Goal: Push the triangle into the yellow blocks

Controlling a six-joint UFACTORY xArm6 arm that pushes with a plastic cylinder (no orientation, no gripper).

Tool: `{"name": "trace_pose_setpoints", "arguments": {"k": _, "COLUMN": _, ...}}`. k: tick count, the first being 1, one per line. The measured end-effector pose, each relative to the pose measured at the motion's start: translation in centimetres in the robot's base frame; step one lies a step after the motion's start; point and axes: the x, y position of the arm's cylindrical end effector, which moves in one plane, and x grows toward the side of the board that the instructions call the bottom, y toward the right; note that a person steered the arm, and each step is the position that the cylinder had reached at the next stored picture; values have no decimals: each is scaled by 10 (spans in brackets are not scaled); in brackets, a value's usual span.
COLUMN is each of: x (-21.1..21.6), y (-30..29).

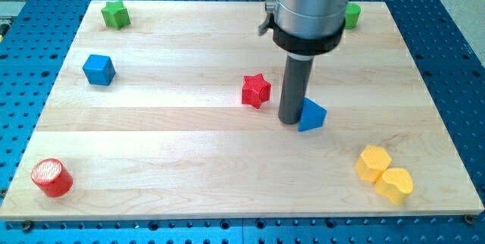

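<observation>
The blue triangle [312, 115] lies right of the board's centre. My tip [291, 120] stands just to the triangle's left, touching or nearly touching its edge. Two yellow blocks sit side by side at the view's bottom right: a yellow hexagon [373, 162] and a yellow heart-shaped block [395, 185], touching each other. They lie down and to the right of the triangle, with a gap of bare board between.
A red star [256, 90] sits just left of my tip. A blue cube [98, 70] is at the left, a green star [116, 14] at top left, a green block [352, 14] at top right, a red cylinder [51, 177] at bottom left. The wooden board [189, 153] rests on a blue perforated table.
</observation>
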Motion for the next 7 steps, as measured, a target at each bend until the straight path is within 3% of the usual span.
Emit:
{"name": "trace_pose_setpoints", "arguments": {"k": 2, "x": -15, "y": 33}}
{"name": "trace_pose_setpoints", "arguments": {"k": 7, "x": 25, "y": 92}}
